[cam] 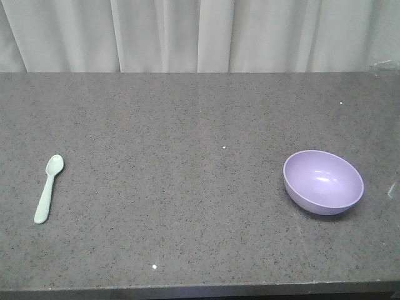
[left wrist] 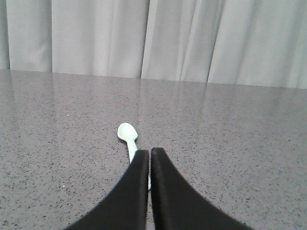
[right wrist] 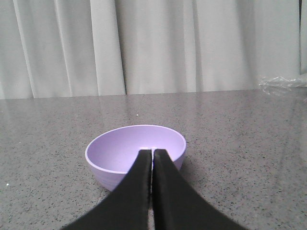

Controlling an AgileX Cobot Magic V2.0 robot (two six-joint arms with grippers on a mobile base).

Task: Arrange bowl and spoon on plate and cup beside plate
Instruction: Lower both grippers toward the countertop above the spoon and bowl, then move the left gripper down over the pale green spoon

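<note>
In the front view the spoon (cam: 49, 189) lies flat on the grey speckled table (cam: 200, 237), on the left arm's side, scoop pointing away toward the pale curtain (cam: 187, 34). The bowl (cam: 323, 182) sits well apart from it on the right arm's side, its glossy inside showing. A small pale shape at the right edge is cut off and too slight to identify.

In the left wrist view the left gripper (left wrist: 150, 152) has its two black fingers (left wrist: 136, 191) pressed together, with only a hairline seam between them and nothing clamped. The spoon (left wrist: 128, 136) lies just beyond the fingertips and slightly left of them. Its scoop is clear, but the handle runs back under the left finger and is hidden there. Whether a finger touches it cannot be told.

In the right wrist view the right gripper (right wrist: 152, 152) is likewise closed tight, fingers (right wrist: 168, 191) together and holding nothing. The bowl (right wrist: 120, 148) stands upright straight ahead of the tips, which cover part of its near rim; contact cannot be judged. Crinkled clear plastic (right wrist: 283, 84) is cut off at the far right.
</note>
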